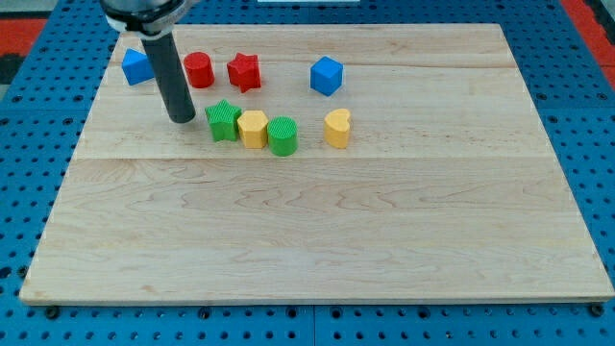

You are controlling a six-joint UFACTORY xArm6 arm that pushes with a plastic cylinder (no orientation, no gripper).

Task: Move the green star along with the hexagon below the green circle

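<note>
The green star point(223, 120) sits in the upper left part of the wooden board. The yellow hexagon point(253, 128) touches its right side. The green circle point(282, 135) touches the hexagon's right side, so the three form a row slanting slightly down to the right. My tip point(181, 118) rests on the board just left of the green star, a small gap apart. The dark rod rises from it toward the view's top.
A blue block point(136, 65) lies partly behind the rod at top left. A red cylinder point(199, 69) and a red star point(244, 71) stand above the row. A blue cube point(327, 75) and a yellow heart point(336, 127) lie to the right. The board's left edge point(60, 192) is near.
</note>
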